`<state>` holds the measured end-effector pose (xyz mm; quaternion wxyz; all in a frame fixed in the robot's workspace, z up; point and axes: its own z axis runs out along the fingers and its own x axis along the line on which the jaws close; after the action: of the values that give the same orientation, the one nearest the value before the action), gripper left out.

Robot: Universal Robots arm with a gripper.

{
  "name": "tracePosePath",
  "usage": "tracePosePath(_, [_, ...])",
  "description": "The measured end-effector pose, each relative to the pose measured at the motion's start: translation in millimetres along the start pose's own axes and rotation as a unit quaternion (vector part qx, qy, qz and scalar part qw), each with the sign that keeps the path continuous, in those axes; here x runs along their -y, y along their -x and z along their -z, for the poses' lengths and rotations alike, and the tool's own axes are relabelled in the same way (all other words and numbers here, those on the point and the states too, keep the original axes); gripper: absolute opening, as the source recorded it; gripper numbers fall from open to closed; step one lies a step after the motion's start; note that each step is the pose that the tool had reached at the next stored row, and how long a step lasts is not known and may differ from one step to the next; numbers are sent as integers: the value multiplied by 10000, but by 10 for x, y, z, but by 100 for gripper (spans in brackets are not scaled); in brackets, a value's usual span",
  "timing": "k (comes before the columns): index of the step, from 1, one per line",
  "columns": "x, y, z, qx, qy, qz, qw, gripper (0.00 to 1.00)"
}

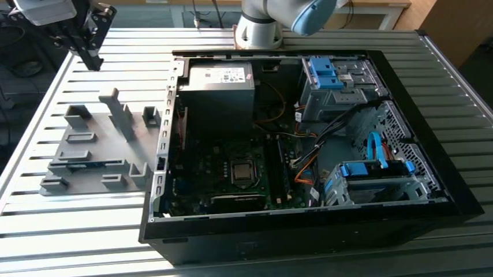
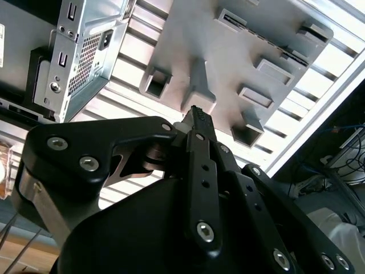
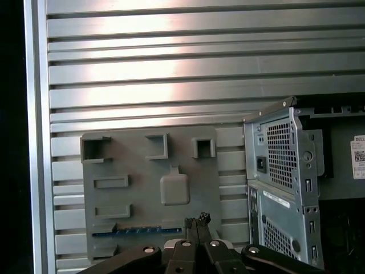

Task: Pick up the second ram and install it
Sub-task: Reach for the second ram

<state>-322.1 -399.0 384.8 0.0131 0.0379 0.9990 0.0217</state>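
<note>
One stick, the second ram, lies slotted in the grey holder; our end effector hangs above that holder, closed and empty — descending shut, we'd likely knock it askew.

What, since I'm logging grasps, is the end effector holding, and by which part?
Nothing: the end effector is shut, empty; the second ram sits in the grey holder.
</note>
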Motion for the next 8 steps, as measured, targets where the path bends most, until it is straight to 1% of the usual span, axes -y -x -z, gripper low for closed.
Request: tracePosePath(8, [2, -25, -2, 0, 0, 0, 10000, 11])
